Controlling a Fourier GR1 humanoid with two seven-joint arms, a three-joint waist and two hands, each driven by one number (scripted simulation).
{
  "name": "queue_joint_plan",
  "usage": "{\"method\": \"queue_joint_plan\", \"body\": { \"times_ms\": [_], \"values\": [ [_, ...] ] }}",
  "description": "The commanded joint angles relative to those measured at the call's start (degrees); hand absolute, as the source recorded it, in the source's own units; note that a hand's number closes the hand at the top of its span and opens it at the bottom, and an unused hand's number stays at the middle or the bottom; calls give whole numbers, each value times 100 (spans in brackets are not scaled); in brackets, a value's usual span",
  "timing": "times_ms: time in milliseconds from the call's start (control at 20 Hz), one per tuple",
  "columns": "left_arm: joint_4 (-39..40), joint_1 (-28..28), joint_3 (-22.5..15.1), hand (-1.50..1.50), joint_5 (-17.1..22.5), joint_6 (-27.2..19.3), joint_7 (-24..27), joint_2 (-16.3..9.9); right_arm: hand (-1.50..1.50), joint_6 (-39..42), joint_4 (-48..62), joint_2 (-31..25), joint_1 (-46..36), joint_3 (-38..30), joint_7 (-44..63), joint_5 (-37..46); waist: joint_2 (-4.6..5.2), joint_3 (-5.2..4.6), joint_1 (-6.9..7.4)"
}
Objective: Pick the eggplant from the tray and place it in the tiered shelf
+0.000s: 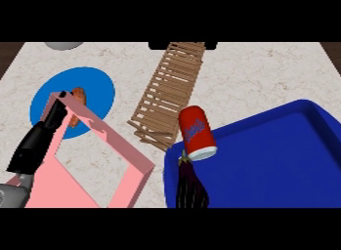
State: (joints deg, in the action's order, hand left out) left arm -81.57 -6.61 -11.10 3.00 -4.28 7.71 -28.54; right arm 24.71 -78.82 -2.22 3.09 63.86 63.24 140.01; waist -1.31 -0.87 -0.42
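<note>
You had the eggplant (189, 185) lying at the far left corner of the blue tray (288, 161), dark and glossy, its length running toward you, with a red can (197, 133) leaning on the tray's far rim just above it. I'd have judged it light but slick and rounded — likely to roll or slip from a pinch at the tip, so a wrap round the thick middle looked safest. The wooden tiered shelf (167, 93) stood just beyond the tray's left corner. Your left hand (56, 114) showed at the left, over a pink frame (94, 161) and the blue plate (72, 102) — whether its fingers were curled I couldn't tell. Your right hand didn't show at all.
</note>
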Motion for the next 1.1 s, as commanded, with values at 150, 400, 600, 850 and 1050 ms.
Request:
{"method": "queue_joint_plan", "body": {
  "times_ms": [150,400,600,850,1050],
  "values": [
    [446,-200,219,0,68,263,80,-87,-150,-27,905,210,-681,-378,753,91,157,92,38],
    [246,38,-74,0,-199,47,22,193,-150,-261,981,210,-742,-682,721,71,147,95,68],
    [403,16,170,0,-25,185,179,130,-150,-137,878,210,-668,-633,682,2,151,91,56],
    [379,-271,-6,0,-306,-65,-127,367,-150,-166,716,136,-441,-596,745,282,138,92,-26],
    [281,135,109,0,-207,118,187,189,-150,3,691,211,-763,-806,529,133,138,94,88]
  ]
}}
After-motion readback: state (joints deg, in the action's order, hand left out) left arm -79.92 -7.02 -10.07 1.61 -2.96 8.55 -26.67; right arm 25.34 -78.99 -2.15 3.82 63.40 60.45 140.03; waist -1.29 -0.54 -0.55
